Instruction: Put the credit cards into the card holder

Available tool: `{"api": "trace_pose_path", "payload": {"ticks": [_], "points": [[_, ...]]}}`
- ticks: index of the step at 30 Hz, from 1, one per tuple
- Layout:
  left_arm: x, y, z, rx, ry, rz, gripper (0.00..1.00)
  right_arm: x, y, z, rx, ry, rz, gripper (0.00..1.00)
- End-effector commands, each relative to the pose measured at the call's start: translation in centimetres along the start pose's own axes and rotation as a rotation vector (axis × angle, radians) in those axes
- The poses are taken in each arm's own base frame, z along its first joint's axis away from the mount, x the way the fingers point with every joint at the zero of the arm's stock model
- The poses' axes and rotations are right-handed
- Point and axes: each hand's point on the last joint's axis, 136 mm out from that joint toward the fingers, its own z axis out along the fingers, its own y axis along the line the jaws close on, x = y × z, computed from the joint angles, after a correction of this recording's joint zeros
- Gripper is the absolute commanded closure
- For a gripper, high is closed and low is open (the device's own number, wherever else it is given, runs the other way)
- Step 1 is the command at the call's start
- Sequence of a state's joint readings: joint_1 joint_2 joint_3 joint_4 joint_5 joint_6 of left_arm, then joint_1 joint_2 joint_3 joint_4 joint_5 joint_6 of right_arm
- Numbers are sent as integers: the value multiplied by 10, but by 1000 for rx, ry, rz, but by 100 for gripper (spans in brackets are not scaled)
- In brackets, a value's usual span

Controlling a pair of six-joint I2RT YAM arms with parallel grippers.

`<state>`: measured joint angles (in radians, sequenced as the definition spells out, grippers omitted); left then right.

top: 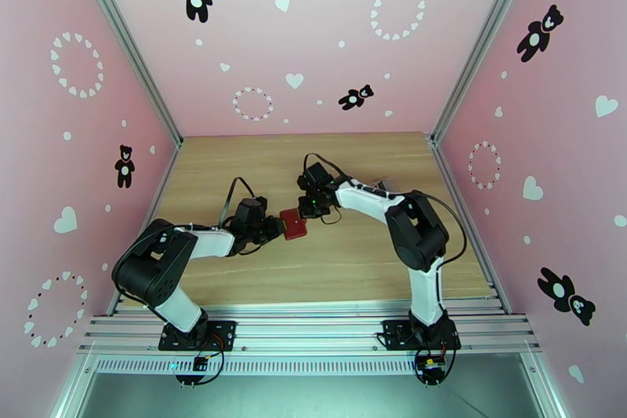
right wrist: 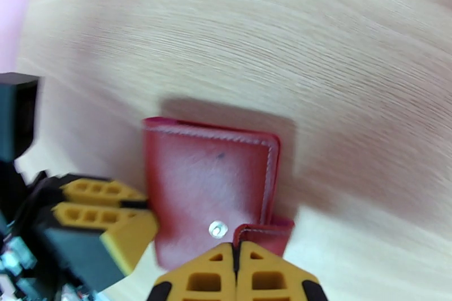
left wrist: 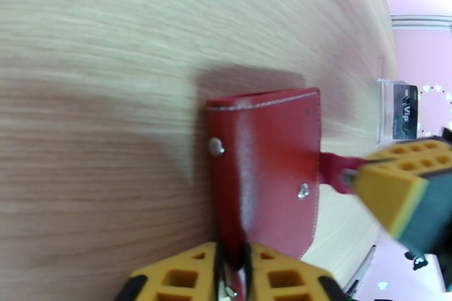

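In left wrist view — card holder point(left wrist: 263, 166), credit card point(left wrist: 405, 109) beyond.

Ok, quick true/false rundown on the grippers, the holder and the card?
1. The right gripper pinches the holder's tab. True.
2. The left gripper hangs open, clear of the holder. False: it is clamped on the holder's edge.
3. The tab is snapped shut. False: it is off its stud, which is bare.
4. A card sits in the clear case. True.
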<state>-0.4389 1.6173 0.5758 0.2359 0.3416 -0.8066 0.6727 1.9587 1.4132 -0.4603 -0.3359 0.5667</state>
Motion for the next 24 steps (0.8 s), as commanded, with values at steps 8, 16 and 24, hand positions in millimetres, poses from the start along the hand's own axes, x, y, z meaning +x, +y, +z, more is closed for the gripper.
{"api": "trace_pose_path", "payload": {"ticks": [8,16,24], "points": [[-6,36,-92,-326,-145,-18,22,29,110,-126,-477,-114,-169,100],[-11,18,-146,-253,-252,-17,17,52,133,-132,-524,-105,-170,100],[-9,13,-159,-238,-265,-4,23,49,147,-121,-583,-121,-98,100]]}}
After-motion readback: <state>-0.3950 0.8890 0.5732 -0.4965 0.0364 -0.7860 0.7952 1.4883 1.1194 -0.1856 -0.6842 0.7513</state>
